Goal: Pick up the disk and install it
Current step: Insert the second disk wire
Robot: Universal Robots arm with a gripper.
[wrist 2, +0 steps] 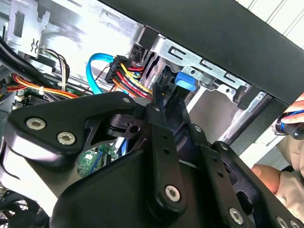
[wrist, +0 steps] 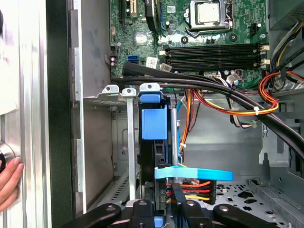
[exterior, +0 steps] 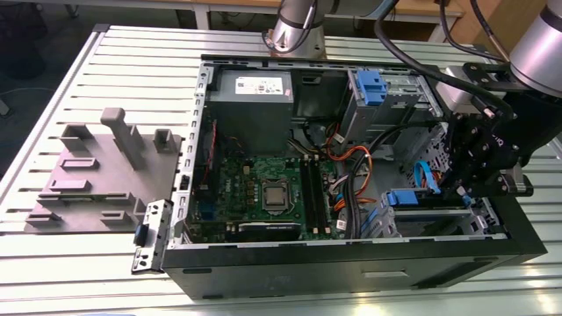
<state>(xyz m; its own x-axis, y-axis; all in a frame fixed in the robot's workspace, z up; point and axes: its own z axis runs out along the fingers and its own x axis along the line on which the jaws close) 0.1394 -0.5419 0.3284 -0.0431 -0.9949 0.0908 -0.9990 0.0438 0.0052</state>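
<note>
Open computer case (exterior: 351,263) beside grey fixture plate (exterior: 97,178) on slatted table (exterior: 52,276).

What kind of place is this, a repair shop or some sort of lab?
Probably a robotics lab or test bench: an opened computer case lies on a slotted metal table, beside a grey fixture plate, with a robot arm reaching in.

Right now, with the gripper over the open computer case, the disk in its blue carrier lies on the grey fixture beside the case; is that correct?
Not quite: the disk is not on the grey fixture. The first wrist view shows its blue carrier standing in the metal drive cage inside the open computer case, with the gripper over that corner.
</note>
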